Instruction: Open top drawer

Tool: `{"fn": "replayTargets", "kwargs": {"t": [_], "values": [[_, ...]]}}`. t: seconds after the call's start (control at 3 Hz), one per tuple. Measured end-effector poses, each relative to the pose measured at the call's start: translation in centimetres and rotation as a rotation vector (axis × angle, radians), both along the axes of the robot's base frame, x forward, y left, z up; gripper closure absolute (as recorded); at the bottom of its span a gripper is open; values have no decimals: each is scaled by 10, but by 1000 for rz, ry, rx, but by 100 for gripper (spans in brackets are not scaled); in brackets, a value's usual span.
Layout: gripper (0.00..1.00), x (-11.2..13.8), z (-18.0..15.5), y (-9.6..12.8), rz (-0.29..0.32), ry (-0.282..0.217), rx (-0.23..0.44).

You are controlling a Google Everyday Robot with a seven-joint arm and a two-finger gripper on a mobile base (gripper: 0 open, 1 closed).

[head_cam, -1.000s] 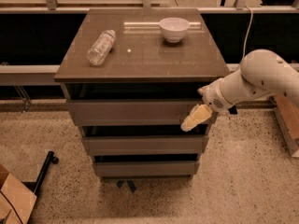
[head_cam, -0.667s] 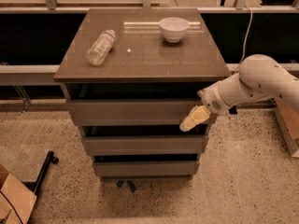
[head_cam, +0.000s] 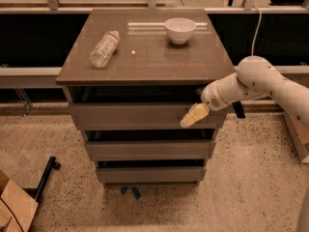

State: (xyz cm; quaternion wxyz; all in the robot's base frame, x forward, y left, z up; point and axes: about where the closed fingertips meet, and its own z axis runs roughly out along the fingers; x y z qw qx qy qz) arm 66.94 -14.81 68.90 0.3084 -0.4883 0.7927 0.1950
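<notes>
Top drawer (head_cam: 130,116), directly beneath the tabletop (head_cam: 145,62), is showing almost no outward travel. Gripper (head_cam: 194,116) is edging slightly leftward below the tabletop's right front corner, apparently against the drawer's front; the jaws are wide apart. Opening is judged barely begun.

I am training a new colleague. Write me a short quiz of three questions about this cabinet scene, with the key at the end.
1. True or false: the white bowl stands upright on the cabinet top.
2. Fill the gap: the clear bottle lies on its ___.
3. Where is the claw? A: at the right end of the top drawer front. B: over the bottle. C: inside the bowl.

Key: 1 true; 2 side; 3 A.
</notes>
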Motion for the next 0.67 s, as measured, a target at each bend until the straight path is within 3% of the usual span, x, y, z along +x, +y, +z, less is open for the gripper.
{"fn": "replayTargets", "kwargs": {"t": [0.33,0.67], "values": [[19,-2,-25,7,15,60,0],[49,-5,-26,8,14,76,0]]}}
